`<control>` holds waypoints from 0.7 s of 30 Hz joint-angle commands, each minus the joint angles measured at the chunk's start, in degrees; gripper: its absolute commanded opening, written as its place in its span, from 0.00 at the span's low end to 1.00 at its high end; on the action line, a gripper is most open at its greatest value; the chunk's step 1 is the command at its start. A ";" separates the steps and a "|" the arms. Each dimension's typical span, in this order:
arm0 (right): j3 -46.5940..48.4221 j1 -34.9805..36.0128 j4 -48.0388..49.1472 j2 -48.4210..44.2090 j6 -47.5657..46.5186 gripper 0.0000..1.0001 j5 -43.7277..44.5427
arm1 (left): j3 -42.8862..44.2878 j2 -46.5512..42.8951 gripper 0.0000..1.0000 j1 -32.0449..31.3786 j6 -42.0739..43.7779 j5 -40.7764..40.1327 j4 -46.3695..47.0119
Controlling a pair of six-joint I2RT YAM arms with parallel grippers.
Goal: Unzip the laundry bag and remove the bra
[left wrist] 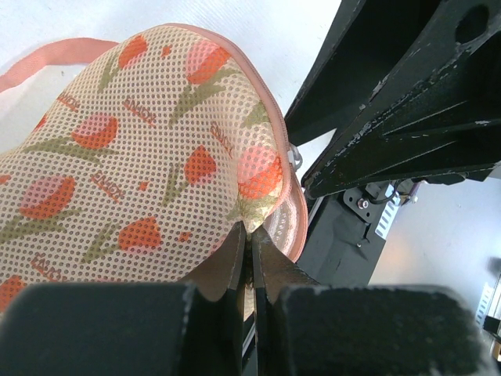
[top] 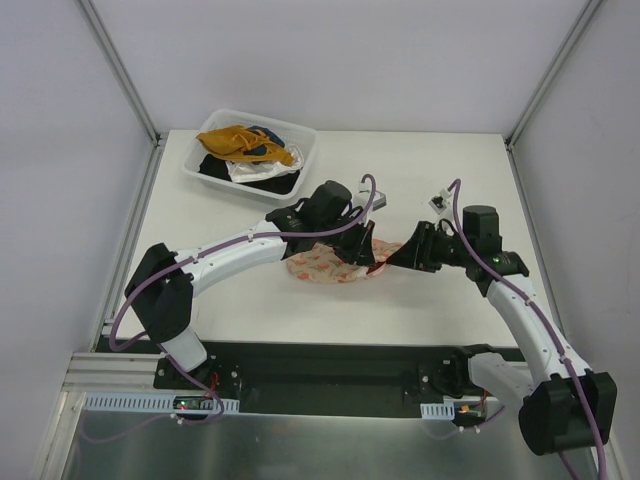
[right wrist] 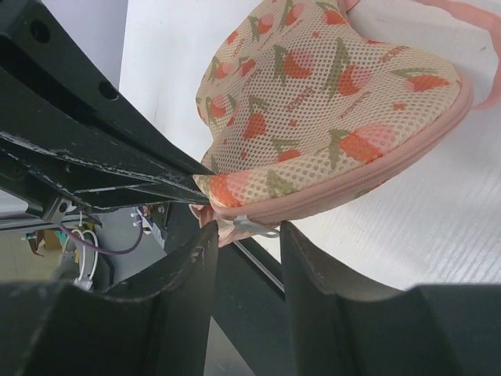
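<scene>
The laundry bag [top: 330, 264] lies mid-table, pale pink mesh with orange-red tulip prints [left wrist: 141, 157] and a pink zipper rim [right wrist: 376, 168]. My left gripper [top: 360, 250] is shut on a fold of the mesh at the bag's right end [left wrist: 252, 229]. My right gripper [top: 397, 258] is at that same end, facing the left one. It is open [right wrist: 249, 235], and the small grey zipper pull [right wrist: 257, 227] hangs between its fingertips without being pinched. The zipper looks closed along the rim that shows. The bra is hidden.
A clear plastic bin [top: 300, 160] with mustard-yellow, white and black clothes stands at the back left of the table. Both grippers crowd the bag's right end, a few centimetres apart. The arm bases sit at the near edge.
</scene>
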 commanded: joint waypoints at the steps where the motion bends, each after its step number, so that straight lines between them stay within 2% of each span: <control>1: -0.38 -0.55 3.35 0.55 0.48 0.41 -2.81 | 0.60 -2.04 0.00 0.42 0.39 1.89 1.43; 3: -0.47 -0.46 3.44 0.55 0.65 0.37 -2.99 | 0.69 -1.95 0.00 0.42 0.48 1.98 1.43; 4: -0.38 -0.55 3.35 0.38 0.56 0.29 -2.90 | 0.78 -1.95 0.00 0.42 0.40 2.06 1.34; 5: -0.38 -0.55 3.35 0.20 0.56 0.27 -2.90 | 0.78 -1.95 0.00 0.34 0.48 2.06 1.43; 12: -0.12 -1.08 2.38 0.46 -0.05 0.22 -2.02 | 0.95 -1.42 0.00 0.42 0.57 1.98 1.34; 15: 0.24 -0.99 1.68 0.46 -0.40 0.13 -0.97 | 1.13 -1.25 0.00 0.51 0.75 2.15 1.17; 17: 0.50 -1.08 1.15 0.20 -0.49 0.03 -0.09 | 1.22 -1.16 0.00 0.51 0.83 2.24 0.99; 21: 1.20 -0.99 -0.07 0.02 -1.19 0.01 1.23 | 1.30 -1.07 0.00 0.69 0.92 2.24 0.82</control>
